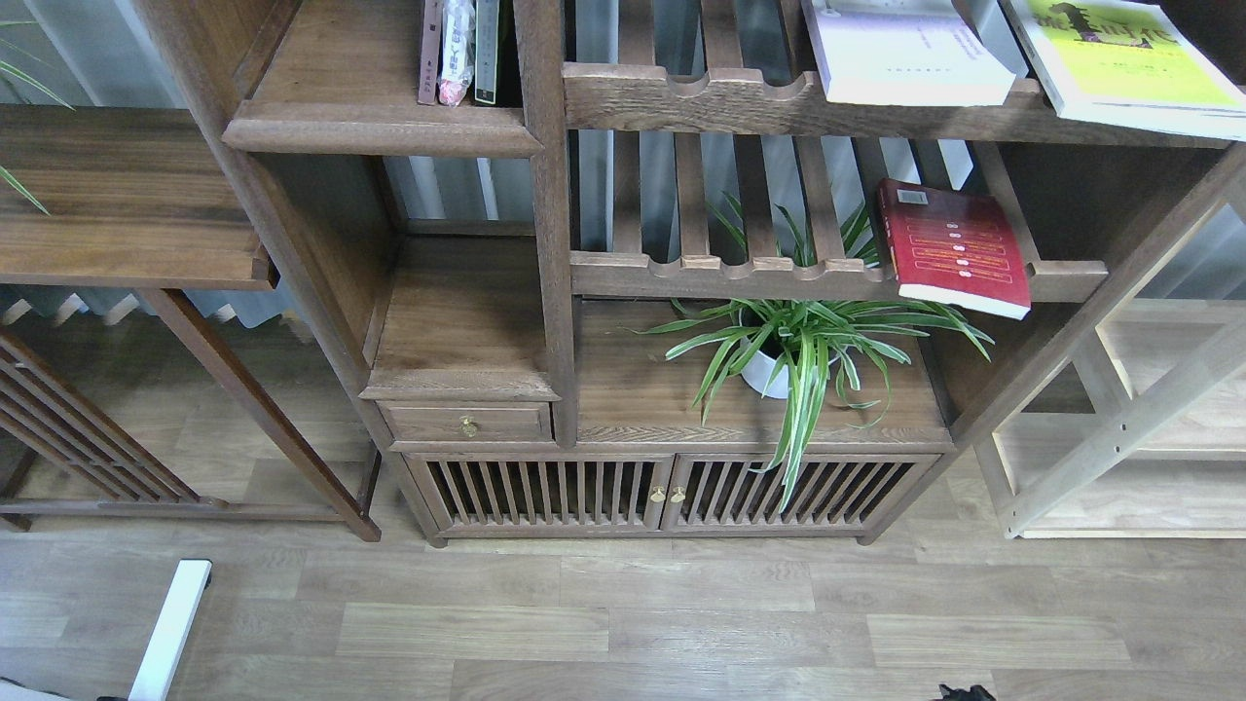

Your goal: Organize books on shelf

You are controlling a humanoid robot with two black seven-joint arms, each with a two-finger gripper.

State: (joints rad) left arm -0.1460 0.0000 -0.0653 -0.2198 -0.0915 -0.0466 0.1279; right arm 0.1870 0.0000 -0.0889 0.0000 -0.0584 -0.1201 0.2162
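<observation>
Books [952,248] shelved yet?

No. Your white book [905,58], green book [1119,68] and red book [959,255] lie flat on racks [730,277], far above the right gripper [964,693]; shelf [341,68] up-left. Its opening: you can't tell. Left gripper unseen.

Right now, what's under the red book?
The red book lies flat on a slatted rack, its near corner overhanging. Below: spider plant leaves. The slats directly beneath it are hidden.

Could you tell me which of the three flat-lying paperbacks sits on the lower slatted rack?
The red paperback with yellow text lines; the pale lavender paperback and the yellow-green paperback both lie on the upper slatted rack.
</observation>
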